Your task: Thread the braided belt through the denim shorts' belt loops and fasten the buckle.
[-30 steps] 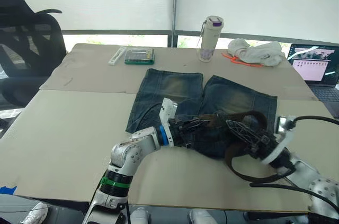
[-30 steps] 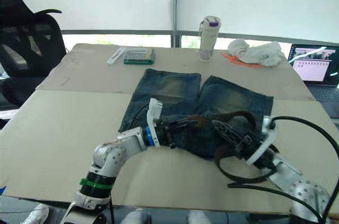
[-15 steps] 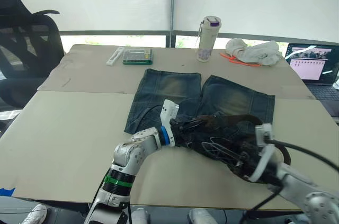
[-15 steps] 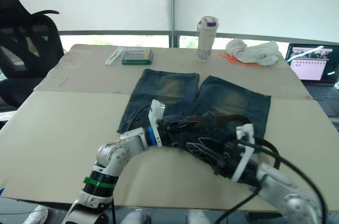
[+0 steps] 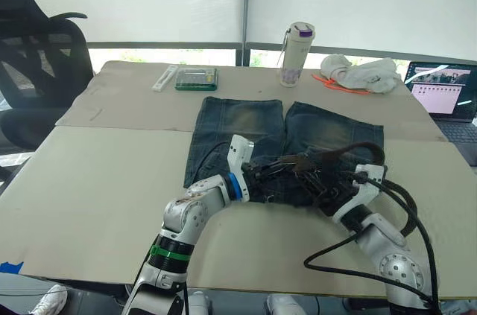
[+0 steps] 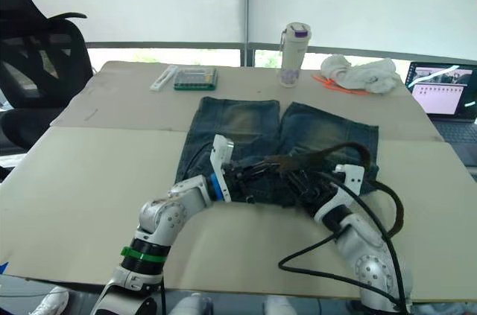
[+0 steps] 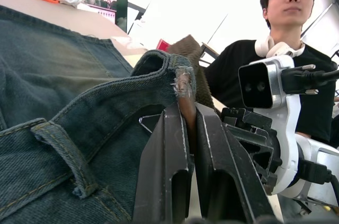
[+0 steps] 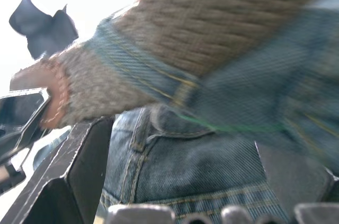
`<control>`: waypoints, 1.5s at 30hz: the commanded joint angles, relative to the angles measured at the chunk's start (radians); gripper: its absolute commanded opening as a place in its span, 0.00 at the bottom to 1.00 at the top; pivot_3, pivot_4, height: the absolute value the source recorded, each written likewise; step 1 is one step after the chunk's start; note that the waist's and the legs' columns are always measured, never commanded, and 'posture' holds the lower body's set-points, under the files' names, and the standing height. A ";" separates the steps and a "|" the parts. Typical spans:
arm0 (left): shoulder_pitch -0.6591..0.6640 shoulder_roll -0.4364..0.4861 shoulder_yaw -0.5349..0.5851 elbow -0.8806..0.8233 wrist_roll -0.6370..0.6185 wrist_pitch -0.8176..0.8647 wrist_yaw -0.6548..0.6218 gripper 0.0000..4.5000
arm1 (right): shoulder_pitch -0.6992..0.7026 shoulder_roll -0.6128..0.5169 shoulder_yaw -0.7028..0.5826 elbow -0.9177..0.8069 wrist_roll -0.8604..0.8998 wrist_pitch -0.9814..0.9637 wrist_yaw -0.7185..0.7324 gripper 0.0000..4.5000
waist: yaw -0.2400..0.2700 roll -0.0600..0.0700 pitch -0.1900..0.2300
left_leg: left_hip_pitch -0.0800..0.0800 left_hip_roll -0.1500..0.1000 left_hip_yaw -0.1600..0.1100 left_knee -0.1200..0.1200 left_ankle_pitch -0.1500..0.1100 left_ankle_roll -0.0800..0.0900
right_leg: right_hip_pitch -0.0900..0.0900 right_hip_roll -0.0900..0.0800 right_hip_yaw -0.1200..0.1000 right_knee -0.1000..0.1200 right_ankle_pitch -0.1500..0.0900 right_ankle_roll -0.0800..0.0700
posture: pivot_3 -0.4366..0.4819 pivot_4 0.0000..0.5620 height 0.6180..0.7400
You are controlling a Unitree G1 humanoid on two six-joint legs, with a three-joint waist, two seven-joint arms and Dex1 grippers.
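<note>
Left gripper [image 7: 186, 128] pinches the belt [image 7: 186, 108] tip at the waistband; right gripper [image 8: 185, 181], spread beside the belt, should feed slack (gently) leftward.

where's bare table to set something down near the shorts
Free: the wide tan stretch of the table left of the denim shorts, and the strip between the shorts and the laptop. Crowded: the waistband, where both grippers and the braided belt meet, and the far edge around the bottle.

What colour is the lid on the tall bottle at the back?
Purple. The bottle is pale with a purple lid; the left eye view shows it best.
</note>
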 commanded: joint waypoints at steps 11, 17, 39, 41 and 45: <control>0.025 0.018 0.025 -0.011 0.014 -0.011 0.021 0.00 | -0.012 0.032 -0.163 -0.079 0.285 0.029 -0.084 0.99 | -0.003 0.001 0.000 | 0.000 0.000 0.000 0.000 0.000 0.000 | 0.000 0.000 0.000 0.000 0.000 0.000 | 0.48 0.27 0.98; 0.025 -0.005 0.055 -0.024 -0.035 0.009 0.025 0.00 | 0.043 -0.049 -0.072 -0.114 0.312 0.099 -0.014 0.99 | -0.004 0.001 0.000 | 0.000 0.000 0.000 0.000 0.000 0.000 | 0.000 0.000 0.000 0.000 0.000 0.000 | 0.48 0.27 0.98; 0.016 0.015 0.102 -0.062 -0.170 0.149 0.012 0.00 | -0.034 0.021 -0.017 -0.080 0.387 0.077 0.007 0.27 | -0.004 0.001 0.000 | 0.000 0.000 0.000 0.000 0.000 0.000 | 0.000 0.000 0.000 0.000 0.000 0.000 | 0.48 0.27 0.98; 0.015 0.016 0.103 -0.057 -0.163 0.141 0.017 0.00 | -0.030 0.020 -0.018 -0.080 0.387 0.076 0.011 0.11 | -0.005 0.001 0.000 | 0.000 0.000 0.000 0.000 0.000 0.000 | 0.000 0.000 0.000 0.000 0.000 0.000 | 0.48 0.27 0.98; 0.014 0.023 0.092 -0.053 -0.137 0.119 0.004 0.08 | -0.042 0.022 -0.019 -0.073 0.377 0.069 0.002 0.00 | -0.005 0.001 0.000 | 0.000 0.000 0.000 0.000 0.000 0.000 | 0.000 0.000 0.000 0.000 0.000 0.000 | 0.48 0.27 0.98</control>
